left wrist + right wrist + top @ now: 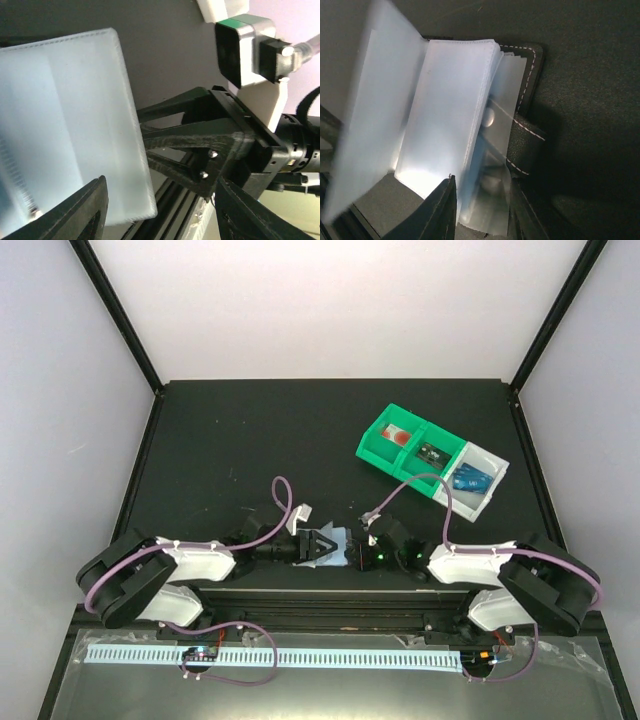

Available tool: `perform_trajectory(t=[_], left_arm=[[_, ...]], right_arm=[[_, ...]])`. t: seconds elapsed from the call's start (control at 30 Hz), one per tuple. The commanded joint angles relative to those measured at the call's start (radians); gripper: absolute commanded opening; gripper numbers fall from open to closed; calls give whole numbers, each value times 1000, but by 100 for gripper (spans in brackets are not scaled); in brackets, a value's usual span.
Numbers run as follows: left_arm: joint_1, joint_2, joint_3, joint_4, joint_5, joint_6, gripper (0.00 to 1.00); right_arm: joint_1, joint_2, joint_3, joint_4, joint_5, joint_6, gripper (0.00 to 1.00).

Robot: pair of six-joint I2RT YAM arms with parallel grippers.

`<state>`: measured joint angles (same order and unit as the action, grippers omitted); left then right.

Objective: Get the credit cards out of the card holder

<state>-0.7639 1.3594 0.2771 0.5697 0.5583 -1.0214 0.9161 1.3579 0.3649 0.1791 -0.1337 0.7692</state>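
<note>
The card holder [341, 538] lies open at the table's near middle, between both grippers. In the right wrist view it [450, 110] shows several translucent pale sleeves fanned out from a dark stitched cover [530, 75]. My right gripper [482, 181] is partly open around the sleeves beside that cover. My left gripper [161, 182] stands open, its jaws wide apart, with the corner of one pale sleeve [70, 125] just inside its left finger. From above, the left gripper [322, 545] and right gripper [360, 552] face each other. One bright-blue credit card [470, 480] lies in the tray.
A green-and-grey compartment tray [372, 452] stands at the back right, holding a red-and-white item [398, 435] and a small dark green item [432, 452]. The right gripper's black fingers [190, 142] show close ahead in the left wrist view. The table's front rail runs just below the holder.
</note>
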Motion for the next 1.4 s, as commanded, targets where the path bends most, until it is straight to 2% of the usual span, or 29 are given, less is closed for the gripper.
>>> perform_trajectory(t=[0.0, 0.27, 0.47, 0.63, 0.77, 1.0, 1.37], left_arm=[[-26, 10, 68, 60, 28, 10, 60], [-29, -2, 112, -29, 21, 58, 60], [-12, -132, 82, -191, -79, 114, 66], [41, -216, 35, -273, -98, 130, 70], [99, -253, 13, -341, -98, 139, 73], [179, -304, -46, -360, -71, 111, 76], [200, -413, -112, -370, -106, 61, 81]], right_arm=[[7, -37, -17, -15, 44, 7, 33], [7, -193, -28, -130, 125, 11, 36], [7, -262, 4, -147, 52, 12, 36], [25, -259, 41, -122, 6, 40, 35], [59, -206, 85, -88, -7, 59, 34], [109, -45, 171, -31, -32, 94, 33], [131, 188, 284, 6, -51, 88, 30]])
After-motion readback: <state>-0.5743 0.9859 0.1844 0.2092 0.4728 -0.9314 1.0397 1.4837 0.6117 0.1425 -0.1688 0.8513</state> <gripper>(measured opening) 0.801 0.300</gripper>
